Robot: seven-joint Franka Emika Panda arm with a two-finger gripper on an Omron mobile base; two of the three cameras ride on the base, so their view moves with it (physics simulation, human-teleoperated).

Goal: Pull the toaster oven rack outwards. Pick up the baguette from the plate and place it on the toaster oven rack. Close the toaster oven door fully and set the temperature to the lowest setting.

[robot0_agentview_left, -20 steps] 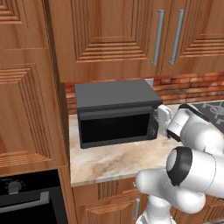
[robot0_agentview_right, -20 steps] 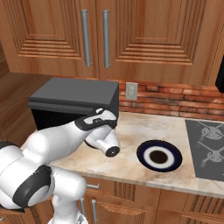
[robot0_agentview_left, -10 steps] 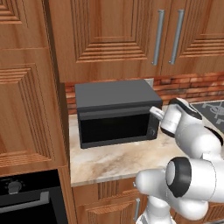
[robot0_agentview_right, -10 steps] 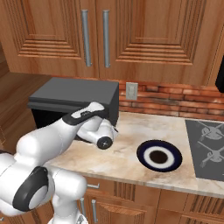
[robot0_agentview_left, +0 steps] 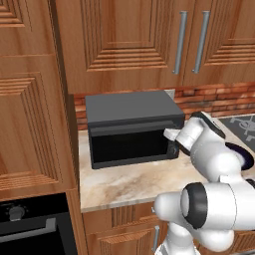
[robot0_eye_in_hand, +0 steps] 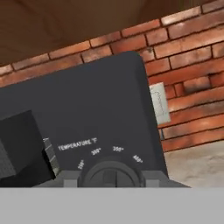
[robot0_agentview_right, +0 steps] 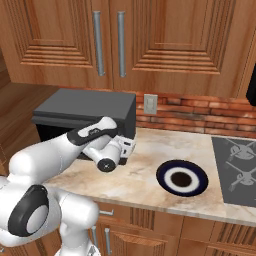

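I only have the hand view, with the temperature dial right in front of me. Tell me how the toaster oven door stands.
Observer: In the left base view the toaster oven door is upright, flush with the front of the toaster oven.
Operator: Now give me the plate's position.
Observer: The plate lies on the counter to the right of the toaster oven, apart from the gripper.
Operator: Say where the gripper sits against the oven.
Observer: It is at the oven's front right corner, pointing at the front face.
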